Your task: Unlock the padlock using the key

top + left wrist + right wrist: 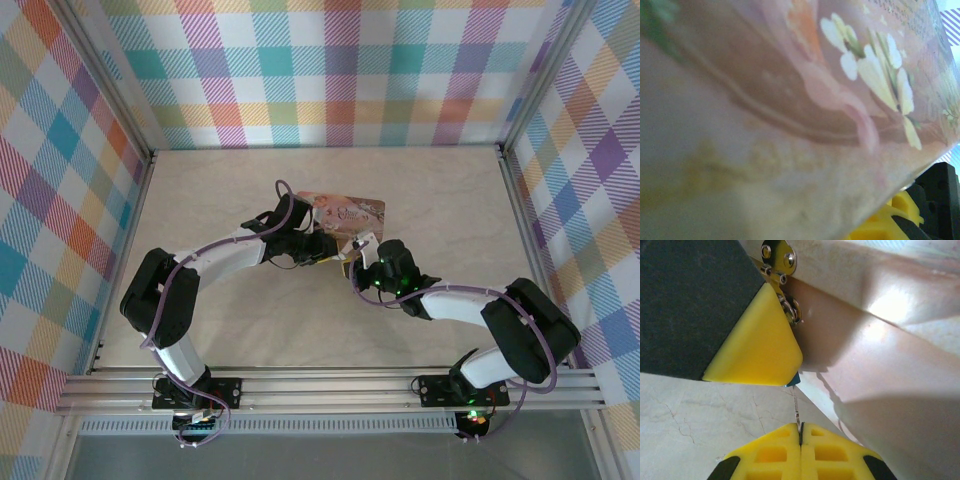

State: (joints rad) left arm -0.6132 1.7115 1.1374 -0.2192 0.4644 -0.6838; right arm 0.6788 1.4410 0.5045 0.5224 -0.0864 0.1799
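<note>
The key (797, 415) is a thin metal blade standing up out of my right gripper (800, 432), which is shut on it. Its tip reaches a sliver of the blue padlock (794, 380). The rest of the padlock is hidden behind a yellow finger (757, 342) of my left gripper, which grips it just below the pink tin's brass-coloured hasp (778, 254). In the top view both grippers meet at the tin's near edge, the left gripper (328, 252) beside the right gripper (354, 260). The left wrist view looks close up at the tin's flowered lid (790, 100), with a yellow finger (890, 220) at the bottom right.
The pink illustrated tin (348, 212) lies mid-table, just beyond the two grippers. The marble-patterned tabletop (220, 200) is bounded by plaid walls on three sides and an aluminium rail (320, 385) at the near edge, where the arm bases sit.
</note>
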